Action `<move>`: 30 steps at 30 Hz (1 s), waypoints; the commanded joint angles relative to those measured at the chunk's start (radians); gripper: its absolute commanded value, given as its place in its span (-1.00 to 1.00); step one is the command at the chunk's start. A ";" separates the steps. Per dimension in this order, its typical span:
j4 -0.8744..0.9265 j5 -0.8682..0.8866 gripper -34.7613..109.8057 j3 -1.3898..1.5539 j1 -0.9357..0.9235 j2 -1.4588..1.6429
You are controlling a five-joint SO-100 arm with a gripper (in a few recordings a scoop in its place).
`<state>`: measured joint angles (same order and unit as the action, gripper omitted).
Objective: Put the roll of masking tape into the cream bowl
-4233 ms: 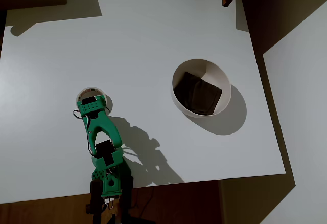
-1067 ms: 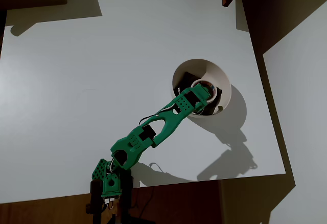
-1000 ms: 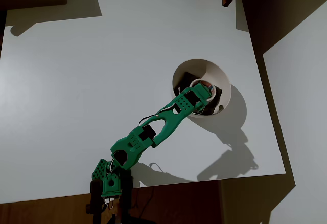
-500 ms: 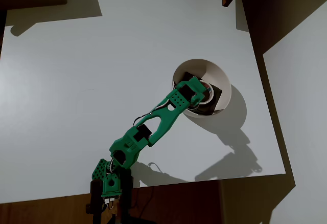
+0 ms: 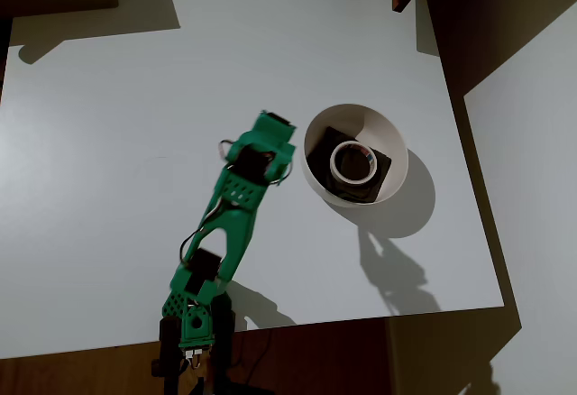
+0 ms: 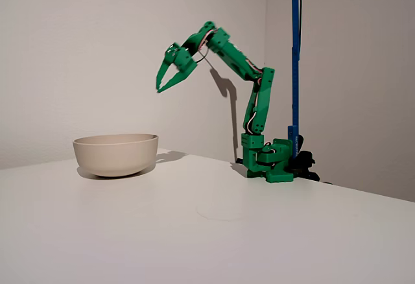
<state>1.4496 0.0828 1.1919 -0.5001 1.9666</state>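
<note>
One roll of masking tape [image 5: 352,161] lies flat inside the cream bowl [image 5: 389,141], sitting on the dark square patch [image 5: 381,179] at the bottom, hole facing up, reddish print visible on the inner core. Bowl stands on the white table [image 5: 180,79], right of centre in the overhead view; in the fixed view the bowl [image 6: 116,153] is at the left and its wall hides the contents. Green arm [image 5: 230,219] reaches from its base [image 5: 187,321] at the near table edge up toward the bowl, with the gripper [image 5: 275,150] just beside the bowl's left rim in the overhead view, not over it. Fixed view shows the gripper [image 6: 164,80] raised well above the table and higher than the bowl rim, pointing down and to the left, fingers [image 6: 174,80] shut with nothing between them, slightly blurred. Arm base [image 6: 270,162] sits next to a blue vertical pole [image 6: 295,57]. Arm and bowl throw hard shadows to the lower right on the table in the overhead view.
</note>
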 commanded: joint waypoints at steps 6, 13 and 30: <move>0.054 -0.032 -0.64 0.272 0.278 0.431; -0.012 -0.061 -0.64 0.607 0.396 0.653; -0.216 -0.084 -0.64 1.333 0.523 1.042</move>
<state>1.2655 0.0046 2.4636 -0.0061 2.9376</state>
